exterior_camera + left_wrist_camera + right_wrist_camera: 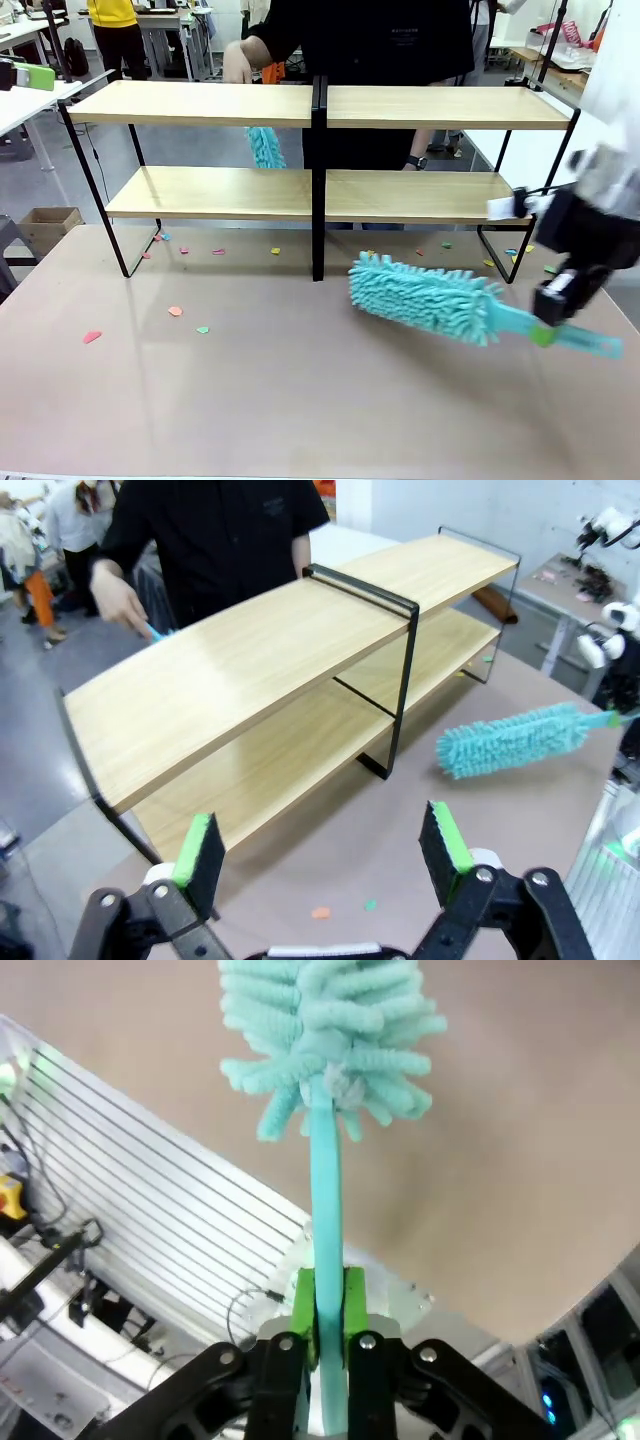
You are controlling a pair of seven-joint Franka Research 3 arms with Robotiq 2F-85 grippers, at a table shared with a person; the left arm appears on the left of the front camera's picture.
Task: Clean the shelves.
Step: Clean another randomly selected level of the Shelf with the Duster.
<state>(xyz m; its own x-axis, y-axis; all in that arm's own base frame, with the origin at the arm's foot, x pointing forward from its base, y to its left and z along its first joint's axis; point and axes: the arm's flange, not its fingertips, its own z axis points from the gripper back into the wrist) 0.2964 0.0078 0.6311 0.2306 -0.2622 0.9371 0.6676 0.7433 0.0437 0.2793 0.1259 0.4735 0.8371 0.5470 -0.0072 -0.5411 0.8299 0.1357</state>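
The shelves (210, 103) (250, 680) stand across the far half of the pinkish table, two wooden tiers on a black frame. My right gripper (545, 330) (327, 1305) is shut on the handle of a teal fluffy duster (425, 295) (325, 1030) (515, 740), which hovers over the table in front of the shelves' right section, head pointing left. My left gripper (322, 845) is open and holds nothing, facing the shelves from the left. Behind the shelves a person in black (210, 530) holds a second teal duster (265, 147) between the tiers.
Small coloured paper scraps (175, 311) lie on the tabletop (300, 400) near the shelf feet and at the left. A cardboard box (45, 225) sits on the floor at the left. White tables (25, 100) flank the scene. A ribbed metal rail (150, 1220) runs along the table's edge.
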